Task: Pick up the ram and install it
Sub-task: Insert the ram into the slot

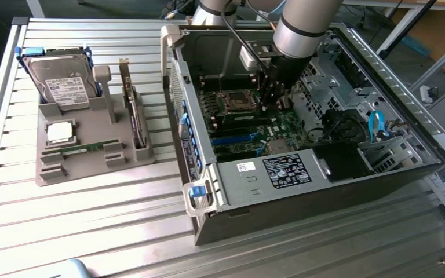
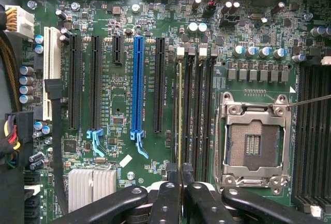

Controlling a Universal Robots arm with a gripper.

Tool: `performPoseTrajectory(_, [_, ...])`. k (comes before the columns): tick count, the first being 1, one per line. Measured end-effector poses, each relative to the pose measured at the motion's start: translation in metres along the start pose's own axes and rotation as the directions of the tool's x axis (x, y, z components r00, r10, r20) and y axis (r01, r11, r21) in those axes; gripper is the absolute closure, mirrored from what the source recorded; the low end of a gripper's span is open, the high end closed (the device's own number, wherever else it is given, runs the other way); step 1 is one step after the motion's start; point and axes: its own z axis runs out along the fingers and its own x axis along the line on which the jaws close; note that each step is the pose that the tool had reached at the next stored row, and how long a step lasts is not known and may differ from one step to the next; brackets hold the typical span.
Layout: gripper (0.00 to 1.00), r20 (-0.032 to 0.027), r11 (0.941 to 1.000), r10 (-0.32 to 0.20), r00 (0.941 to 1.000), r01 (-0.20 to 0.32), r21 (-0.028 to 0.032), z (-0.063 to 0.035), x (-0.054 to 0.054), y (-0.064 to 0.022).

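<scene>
My gripper point(image 1: 271, 103) reaches down into the open computer case point(image 1: 207, 200), just above the motherboard. In the wrist view my gripper point(image 2: 181, 182) is shut on the ram point(image 2: 179, 115). I see the ram edge-on as a thin green-yellow strip. It runs lengthwise along the memory slot point(image 2: 187, 115) nearest the expansion slots. Whether it sits in the slot or hovers over it I cannot tell. A second ram stick point(image 1: 79, 149) lies flat on the grey parts tray point(image 1: 48, 174) at the exterior view's left.
The empty processor socket point(image 2: 253, 141) lies beside the memory slots, and a blue expansion slot point(image 2: 137, 84) lies on their other side. The tray also carries a hard drive point(image 1: 64, 81), a silver processor point(image 1: 60, 132) and an upright dark card point(image 1: 134, 116). Drive cages and cables point(image 1: 377, 124) crowd the case.
</scene>
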Motion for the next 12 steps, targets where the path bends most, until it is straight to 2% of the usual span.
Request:
performPoseTrajectory(5, [0.88,-0.0006,0.9999,-0.004,1.0,0.004,0.0164,-0.0001,-0.0001,0.0032])
performPoseTrajectory(8, [0.88,-0.0009,0.9997,-0.005,1.0,0.005,0.0235,-0.0001,-0.0001,0.0043])
performPoseTrajectory(12, [0.88,-0.001,0.9996,-0.005,1.0,0.005,0.0264,-0.0002,-0.0001,0.0045])
